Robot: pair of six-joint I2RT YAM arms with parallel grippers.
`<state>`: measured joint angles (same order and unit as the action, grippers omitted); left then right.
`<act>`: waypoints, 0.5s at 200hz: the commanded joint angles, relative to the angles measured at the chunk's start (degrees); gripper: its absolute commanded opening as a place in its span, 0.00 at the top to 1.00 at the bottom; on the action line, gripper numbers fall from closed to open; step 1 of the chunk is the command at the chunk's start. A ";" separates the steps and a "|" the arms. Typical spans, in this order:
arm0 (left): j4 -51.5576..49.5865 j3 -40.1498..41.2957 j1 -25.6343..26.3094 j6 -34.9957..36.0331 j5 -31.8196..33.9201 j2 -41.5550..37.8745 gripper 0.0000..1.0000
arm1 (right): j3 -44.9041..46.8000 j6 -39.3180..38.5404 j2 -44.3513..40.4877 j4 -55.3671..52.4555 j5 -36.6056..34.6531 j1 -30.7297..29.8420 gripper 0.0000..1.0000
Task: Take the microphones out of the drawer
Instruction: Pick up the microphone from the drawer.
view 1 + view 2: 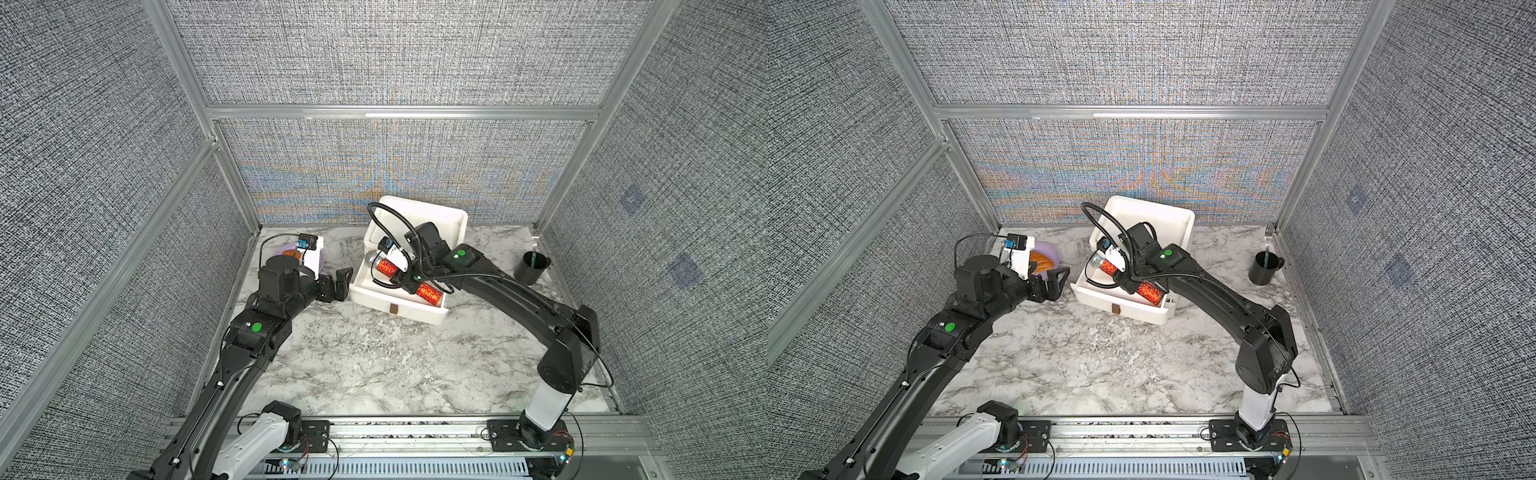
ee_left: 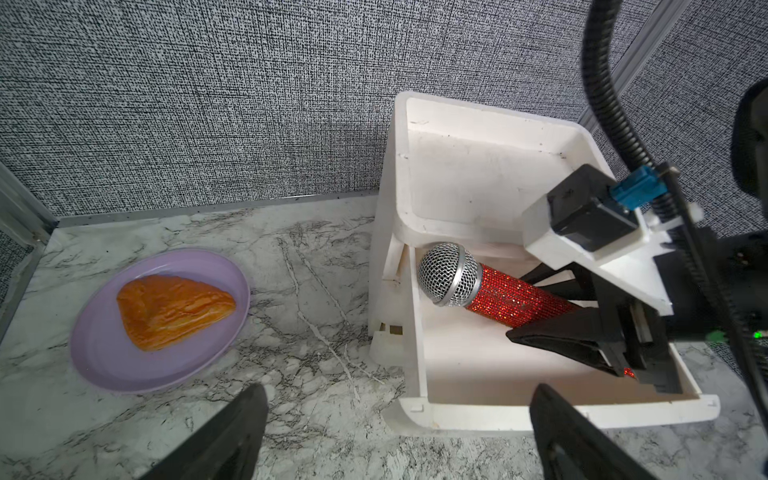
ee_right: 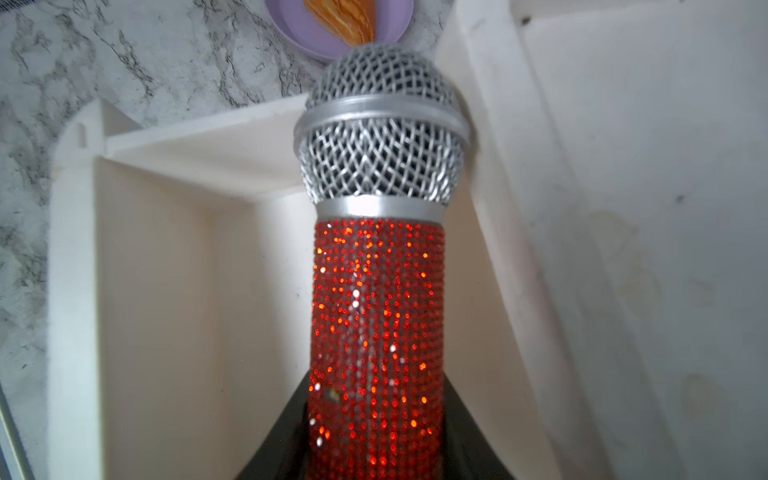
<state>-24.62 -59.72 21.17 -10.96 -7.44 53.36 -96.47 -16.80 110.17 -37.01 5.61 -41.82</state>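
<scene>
Red rhinestones on the handle, silver mesh on the head: the microphone [image 2: 511, 299]. Lies slantwise inside the pulled-out white drawer [image 2: 419, 332], not yet out of it. Points its head toward the corner where the drawer meets the white cabinet [image 2: 478, 174], with the handle running back toward the drawer's front. Shows only in part in both top views, the right arm crossing over its middle.

Right gripper [image 2: 517, 305]: reaches down into the drawer and clamps the red handle, one black finger on each side. Presses against the rhinestones in the right wrist view.

Left gripper [image 1: 336, 284]: jaws spread wide, nothing between them. Sits just beside the drawer's left wall, high over the marble table [image 1: 374, 365], not touching it.

Purple plate [image 2: 104, 365] with an orange-brown pastry [image 2: 174, 311] on it, left of the drawer and apart from it. Black mug [image 1: 532, 270] well apart on the right, holding something thin, too small to tell.
</scene>
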 commanded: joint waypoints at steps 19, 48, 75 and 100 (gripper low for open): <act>-1.00 -0.79 -0.09 0.71 -0.62 -0.19 0.00 | -0.73 -1.20 -0.75 3.09 3.45 0.14 1.00; -1.64 -1.22 -0.10 1.05 -0.97 -0.10 0.00 | -1.09 -0.41 -2.34 3.56 3.71 0.18 1.00; -2.27 -2.08 -0.14 1.72 -1.82 -0.10 0.00 | -2.33 1.02 -3.35 3.12 3.67 0.53 1.00; -2.78 -2.67 -0.13 2.42 -2.95 -0.28 0.00 | -3.50 3.25 -4.14 1.84 4.33 1.41 1.00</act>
<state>-26.13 -61.73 21.17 -9.82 -8.78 53.21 -98.94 -15.81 106.72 -35.51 8.95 -40.88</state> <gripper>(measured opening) 0.999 0.407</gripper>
